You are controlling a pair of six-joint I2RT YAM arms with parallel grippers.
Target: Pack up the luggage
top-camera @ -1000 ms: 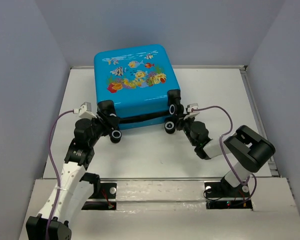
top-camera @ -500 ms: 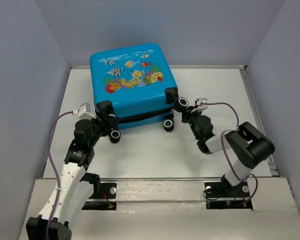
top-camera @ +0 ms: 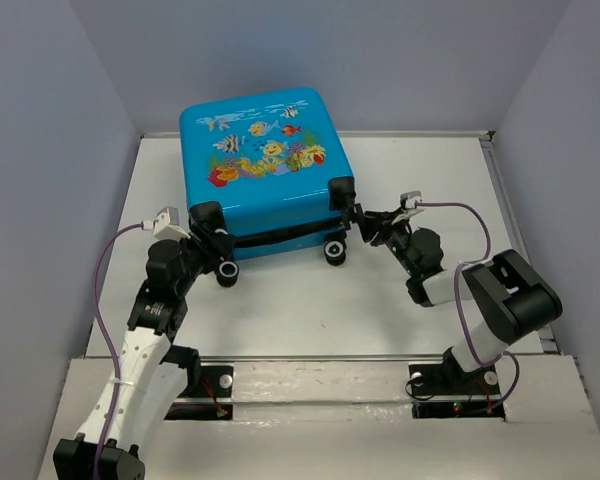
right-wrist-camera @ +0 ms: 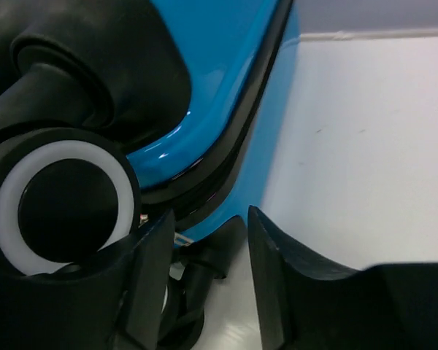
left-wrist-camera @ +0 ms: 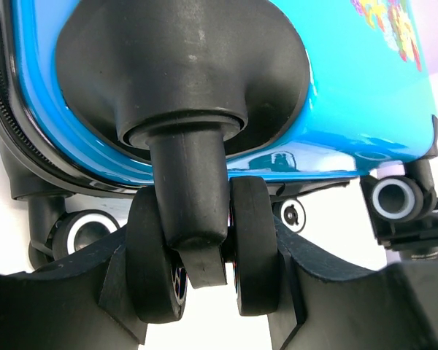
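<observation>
From above, we see the bright-blue hard-shell suitcase, fish print up, at 11 o'clock on the white tabletop, pale grey walls around. The left wrist view shows the left gripper clamped on a black twin caster wheel at its 7 o'clock corner. The right wrist view shows the right gripper half open, empty, beside a white-ringed wheel.

White table, the blue luggage on it, fish-print face up, near the far edge.
</observation>
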